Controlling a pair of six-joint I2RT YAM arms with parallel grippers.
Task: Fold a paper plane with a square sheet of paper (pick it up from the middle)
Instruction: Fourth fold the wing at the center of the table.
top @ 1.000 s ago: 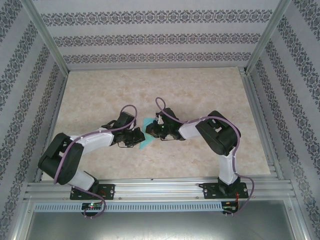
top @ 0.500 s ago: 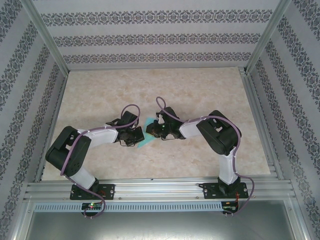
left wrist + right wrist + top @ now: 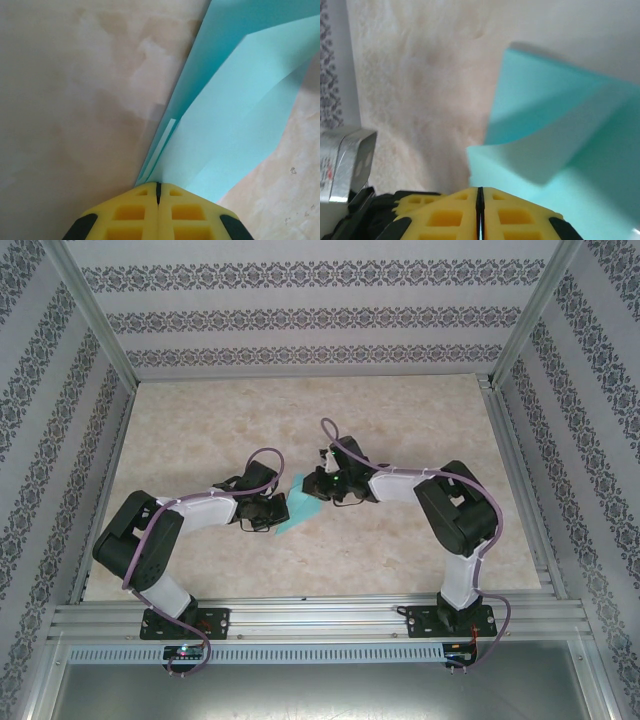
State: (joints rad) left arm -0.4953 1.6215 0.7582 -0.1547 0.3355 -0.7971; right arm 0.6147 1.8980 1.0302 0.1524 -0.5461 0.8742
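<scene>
Mid-table, the left gripper pinches the near-left end of the turquoise sheet of paper. Its long axis runs diagonally from near left to far right. There the right gripper, fingers slightly apart, rises over its edge. The left wrist view reveals folded layers fanning from the yellow fingers; the right wrist view shows a flap curling upward.

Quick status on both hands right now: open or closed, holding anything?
Left hand: closed, pinching the folded blue paper.
Right hand: slightly open, empty, over the same blue paper.
</scene>
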